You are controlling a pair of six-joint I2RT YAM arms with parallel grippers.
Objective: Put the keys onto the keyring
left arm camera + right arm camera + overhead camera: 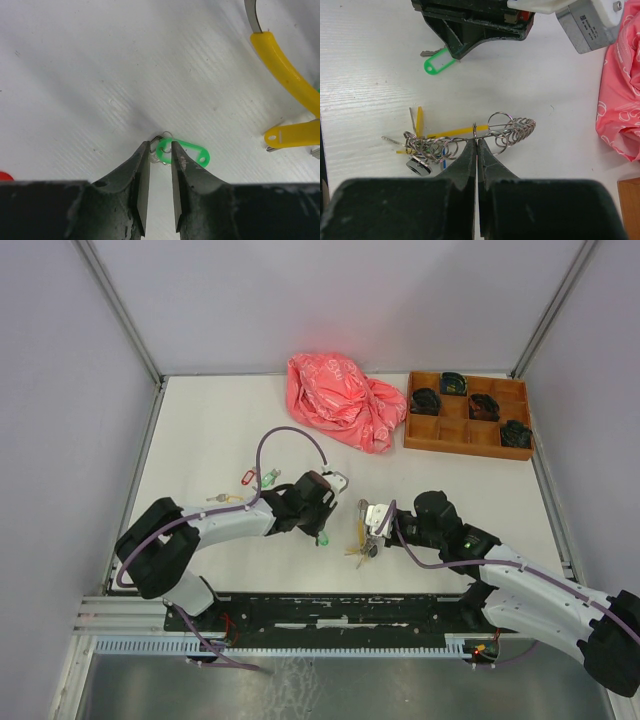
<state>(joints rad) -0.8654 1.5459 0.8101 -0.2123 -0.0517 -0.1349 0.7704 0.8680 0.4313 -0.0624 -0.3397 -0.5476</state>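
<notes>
Right gripper (476, 143) fingers together, clamped on the one keyring (512, 131) at mid-table. Left gripper (161, 150) fingers slightly apart astride green key (187, 151), grip unclear. Beside left arm: red key (245, 477), second green key (268, 478), yellow key (222, 498). Pink bag (343, 400) and tray (468, 447) behind.

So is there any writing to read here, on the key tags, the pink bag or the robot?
None can be read.
Green key tag: no writing shows.
Yellow key tag: no writing shows.
Pink bag: white looped print, not letters that I can make out.
Keyring: bare metal, no marking shows.
</notes>
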